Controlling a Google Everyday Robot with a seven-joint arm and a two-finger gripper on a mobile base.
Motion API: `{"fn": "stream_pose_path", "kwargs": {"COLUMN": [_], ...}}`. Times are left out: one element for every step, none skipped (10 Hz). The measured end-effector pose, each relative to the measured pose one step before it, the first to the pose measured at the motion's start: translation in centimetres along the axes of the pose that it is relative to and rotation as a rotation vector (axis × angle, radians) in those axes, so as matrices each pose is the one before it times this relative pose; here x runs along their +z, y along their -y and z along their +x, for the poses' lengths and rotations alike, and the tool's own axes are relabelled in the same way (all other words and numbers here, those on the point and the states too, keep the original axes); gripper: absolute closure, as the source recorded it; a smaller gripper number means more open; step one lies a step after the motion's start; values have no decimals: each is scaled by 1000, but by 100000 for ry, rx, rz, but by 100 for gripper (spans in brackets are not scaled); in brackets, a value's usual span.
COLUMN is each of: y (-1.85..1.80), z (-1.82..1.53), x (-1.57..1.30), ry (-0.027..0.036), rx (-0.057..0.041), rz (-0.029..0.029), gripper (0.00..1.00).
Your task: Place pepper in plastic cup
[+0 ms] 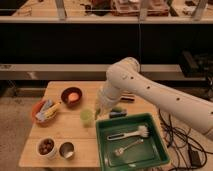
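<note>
On the desk, an orange bowl sits at nine o'clock and a white cup with a metal cup at seven. At centre, the plastic cup stands just below-left of the gripper, fingers closed; the pepper cannot be made out. The green tray lies at four o'clock.

Just right of the plastic cup, you'll find the claw too small and blurred to tell what it carries; the pepper can't be made out. The green tray hides the counter's right part.
</note>
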State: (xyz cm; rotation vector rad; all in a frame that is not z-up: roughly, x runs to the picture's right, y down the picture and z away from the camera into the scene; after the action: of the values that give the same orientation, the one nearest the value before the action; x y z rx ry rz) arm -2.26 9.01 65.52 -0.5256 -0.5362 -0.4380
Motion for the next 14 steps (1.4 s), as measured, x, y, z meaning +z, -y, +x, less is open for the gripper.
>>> {"fn": "stream_pose_path", "kwargs": {"y": [-15,12,81,133,1164,1186,1630,1918,1058,705,998,622,594,352], "z": [28,-9,-42,-17,-81,-323,-499,-578,-93,-55,-550,-620,-549,-230], "x": [-15,15,47,6,175,215,357,444,221,224,785,1205,1152,958], "ry": [-23,35,787,1250,7356,5360,7039,8381,5609,5122,9038,8027,5009,3465], "rx": [63,-15,-82,-488,-892,-628,-768,-817,-82,306,577,161,36,-15], "rz": [21,-1,121,486,2316,1693,2366,2716,1677,1050,1004,136,-8,-247], "gripper": [100,100,100,100,100,100,100,100,100,100,100,100,100,100]}}
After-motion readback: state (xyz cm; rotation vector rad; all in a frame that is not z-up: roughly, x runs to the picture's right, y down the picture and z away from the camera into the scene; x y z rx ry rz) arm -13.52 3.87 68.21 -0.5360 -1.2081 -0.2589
